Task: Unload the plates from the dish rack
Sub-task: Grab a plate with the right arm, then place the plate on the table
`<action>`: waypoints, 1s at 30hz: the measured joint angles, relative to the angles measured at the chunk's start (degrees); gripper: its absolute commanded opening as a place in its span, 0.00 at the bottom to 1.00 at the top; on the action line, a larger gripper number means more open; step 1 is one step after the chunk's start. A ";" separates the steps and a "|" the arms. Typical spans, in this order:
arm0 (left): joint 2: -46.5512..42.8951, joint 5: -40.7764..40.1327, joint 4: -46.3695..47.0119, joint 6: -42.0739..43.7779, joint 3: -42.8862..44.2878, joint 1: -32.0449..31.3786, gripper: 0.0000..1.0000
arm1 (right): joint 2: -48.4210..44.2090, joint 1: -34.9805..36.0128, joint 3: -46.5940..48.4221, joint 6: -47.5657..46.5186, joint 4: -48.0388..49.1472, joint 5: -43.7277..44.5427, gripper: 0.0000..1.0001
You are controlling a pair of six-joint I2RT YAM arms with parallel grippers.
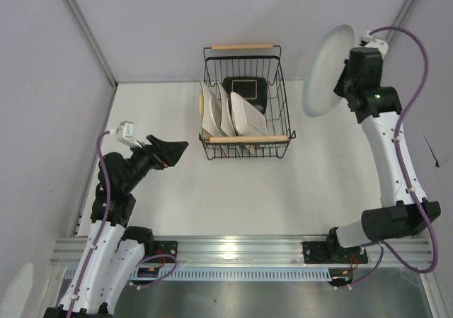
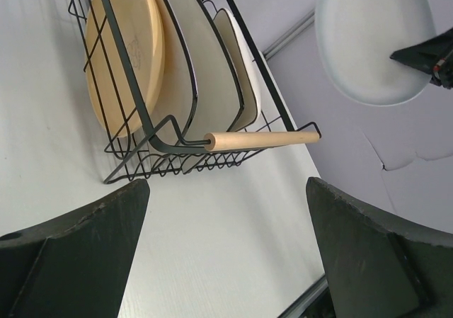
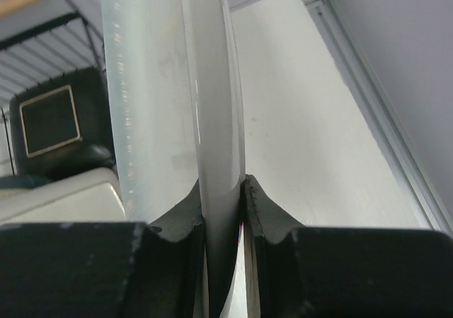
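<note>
At two o'clock over the desk point(image 1: 318, 169), the right end effector point(image 3: 224, 190) clamps the grey plate point(image 1: 325, 70) by its rim alone; it may slip.

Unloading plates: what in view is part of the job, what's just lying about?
Job: dish rack, grey plate in right gripper, tan plate, white plates, black-rimmed square plate, open left gripper.
Not job: purple cables, mounting rail.

- Rack contents?
- Dish rack point(image 2: 164, 163) holds a tan plate point(image 2: 138, 42) and white plates point(image 2: 205, 77), all on edge, behind its wooden handle point(image 2: 262, 139).
- Outside it?
- Pale round plate point(image 2: 371, 38) aloft at upper right, pinched by the right gripper point(image 2: 409, 54). Left gripper point(image 2: 228, 190) spread wide.
</note>
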 measured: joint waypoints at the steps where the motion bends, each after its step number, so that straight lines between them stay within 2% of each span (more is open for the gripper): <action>1: 0.15 0.07 0.24 -0.04 0.00 0.00 1.00 | -1.40 -2.58 -1.03 0.90 0.11 -1.99 0.00; 6: 0.72 0.22 1.27 -0.61 0.00 0.00 0.99 | -5.33 -13.09 -6.69 3.98 1.20 -8.46 0.00; 11: 1.14 0.55 2.08 -1.29 0.00 0.00 1.00 | -8.15 -19.43 -17.49 6.84 3.54 -15.50 0.00; 18: 1.84 1.40 2.71 -1.64 0.00 0.00 1.00 | -12.57 -22.49 -34.75 8.63 4.79 -21.51 0.00; 23: 2.14 1.86 4.20 -2.14 0.00 0.00 1.00 | -14.73 -22.49 -40.98 8.81 5.16 -24.02 0.00; 30: 1.73 2.05 5.90 -3.02 -1.75 0.00 0.99 | -16.52 -22.49 -48.13 9.77 11.02 -27.32 0.00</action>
